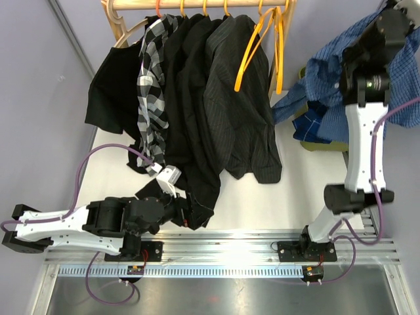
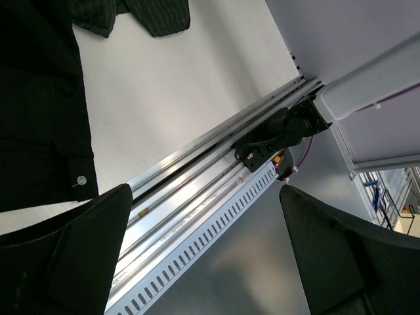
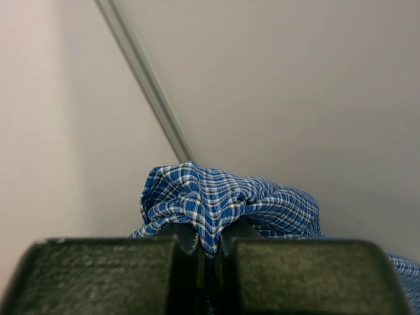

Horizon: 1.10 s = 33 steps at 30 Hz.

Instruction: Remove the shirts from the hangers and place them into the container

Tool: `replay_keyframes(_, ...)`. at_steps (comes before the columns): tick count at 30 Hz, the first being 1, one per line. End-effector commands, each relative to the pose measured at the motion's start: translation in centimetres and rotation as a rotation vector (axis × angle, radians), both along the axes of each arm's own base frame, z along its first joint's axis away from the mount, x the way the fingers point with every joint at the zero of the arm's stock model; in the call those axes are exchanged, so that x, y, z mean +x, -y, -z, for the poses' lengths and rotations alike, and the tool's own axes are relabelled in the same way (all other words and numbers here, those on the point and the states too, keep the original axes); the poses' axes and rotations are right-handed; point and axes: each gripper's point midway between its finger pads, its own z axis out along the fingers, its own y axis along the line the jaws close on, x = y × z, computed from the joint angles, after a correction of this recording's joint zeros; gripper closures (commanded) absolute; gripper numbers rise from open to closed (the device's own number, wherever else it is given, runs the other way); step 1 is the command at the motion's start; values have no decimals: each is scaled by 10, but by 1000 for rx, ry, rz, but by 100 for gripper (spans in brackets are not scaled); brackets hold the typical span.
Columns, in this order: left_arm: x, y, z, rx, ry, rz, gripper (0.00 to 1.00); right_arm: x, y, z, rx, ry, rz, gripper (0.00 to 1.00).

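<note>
**A:** What is found nearest?

**B:** The left claw (image 2: 207, 259) is spread wide and empty. It is held low over the bench (image 1: 262, 203), beside the black shirts' hems.

**A:** And the step in hand?

**B:** It is judged to be the drop. The blue checked shirt (image 3: 216, 203), bunched and draping, is pinched in the closed right claw (image 3: 209, 262) above the container (image 1: 326, 146), far right. Release is called for next. Dark shirts (image 1: 197, 98) are hung farthest, beside bare hangers (image 1: 252, 49).

I see soft matt woven cloth on the blue check shirt (image 3: 216, 203) and black shirts (image 1: 190, 98); hangers (image 1: 251, 49) glossy orange plastic; rack (image 1: 117, 23) smooth pale wood; table (image 1: 262, 203) matt white; rail (image 2: 197, 193) brushed shiny metal; right gripper (image 3: 209, 246) fingers (image 3: 98, 279) grainy matt black plastic.
</note>
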Motion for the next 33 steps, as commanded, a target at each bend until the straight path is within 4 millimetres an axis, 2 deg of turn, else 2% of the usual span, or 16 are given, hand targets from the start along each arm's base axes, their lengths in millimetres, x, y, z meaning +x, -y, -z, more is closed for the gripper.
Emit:
replay_keyframes(1, -6, 0, -31, -90, -17, 22, 1, 20, 16, -35, -2, 169, -57, 100)
replay_keyframes(2, -5, -2, -33, -92, -25, 11, 1, -3, 34, -65, -12, 283, -24, 100)
replay_keyframes(3, -4, -4, -32, -86, -29, 2, 1, 11, 38, -65, -16, 311, -24, 100)
replay_keyframes(5, -2, -7, -31, -80, -39, -17, 1, -11, 52, -92, -20, 494, 23, 100)
replay_keyframes(7, -3, -5, -31, -87, -48, -19, 1, -18, 59, -98, -13, 583, 31, 100)
replay_keyframes(9, -3, -2, -29, -77, -53, -18, 1, -43, 66, -118, -13, 767, 27, 100)
replay_keyframes(13, -2, 3, -31, -80, -54, -26, 1, -51, 80, -133, -7, 915, -16, 100)
replay_keyframes(14, -2, 5, -32, -76, -52, -26, 1, -24, 86, -118, 12, 846, -29, 100)
replay_keyframes(18, 0, 8, -26, -77, -46, -35, 1, 34, 94, -68, 57, 668, -60, 100)
replay_keyframes(19, 0, 8, -27, -86, -49, -37, 1, 71, 101, -19, 88, 553, -57, 100)
replay_keyframes(20, -1, 8, -26, -87, -50, -32, 1, 73, 101, -12, 86, 560, -61, 100)
replay_keyframes(24, -4, 7, -20, -92, -71, -25, 1, 133, 101, 93, 177, 321, -121, 100)
replay_keyframes(29, -5, 5, -13, -113, -94, -31, 1, 182, 92, 198, 298, 98, -200, 100)
replay_keyframes(30, -5, 5, -12, -119, -98, -33, 1, 192, 86, 189, 297, 82, -250, 100)
replay_keyframes(32, -6, 5, -10, -118, -105, -32, 1, 217, 84, 271, 392, -197, -250, 100)
replay_keyframes(33, -6, 4, -9, -117, -107, -31, 1, 223, 75, 243, 386, -182, -311, 100)
